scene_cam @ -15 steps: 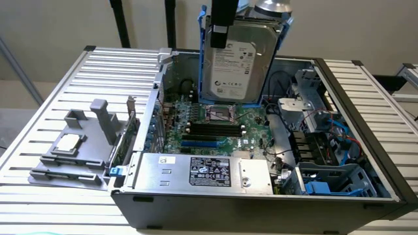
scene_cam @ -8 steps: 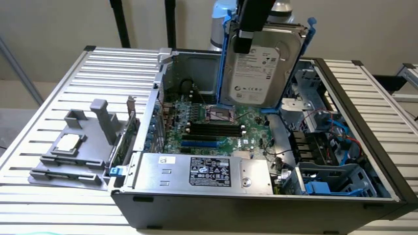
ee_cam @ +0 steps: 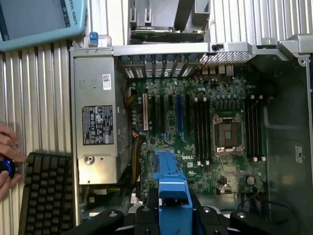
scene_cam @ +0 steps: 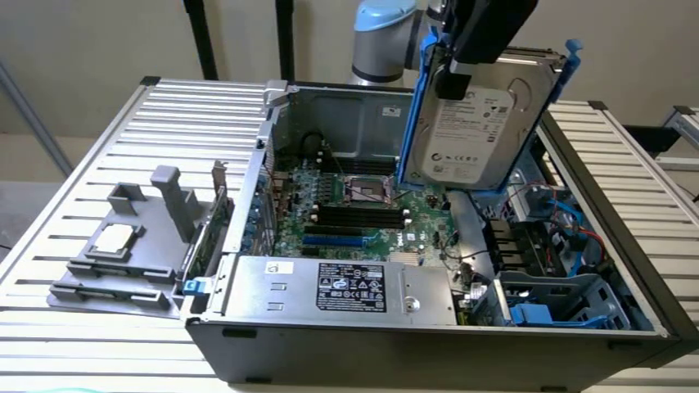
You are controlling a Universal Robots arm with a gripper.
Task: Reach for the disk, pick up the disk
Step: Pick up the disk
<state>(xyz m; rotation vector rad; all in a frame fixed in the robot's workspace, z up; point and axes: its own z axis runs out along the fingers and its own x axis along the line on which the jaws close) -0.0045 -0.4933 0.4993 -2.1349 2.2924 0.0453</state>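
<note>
Above the open computer case (scene_cam: 437, 344), the claw (ee_cam: 173, 215) holds the disk (scene_cam: 475, 123) lifted clear of its walls.

Robotics lab or test workshop. Work surface is a ribbed silver aluminium-slat table (scene_cam: 98, 155), industrial type, not furniture. On it lies an opened dark grey desktop computer case (scene_cam: 437, 348), side panel off, green motherboard (scene_cam: 361, 205) exposed at centre. At 9 o'clock of the case sits a grey 3D-printed plastic fixture (scene_cam: 126, 246) with slots. At 12 o'clock a light-blue-jointed robot arm (scene_cam: 385, 37) rises before a plain beige wall. Wrist view: light blue robot teach pendant (ee_cam: 41, 24), black keyboard (ee_cam: 46, 193), and a person's hand (ee_cam: 9, 159) beside it.
</note>
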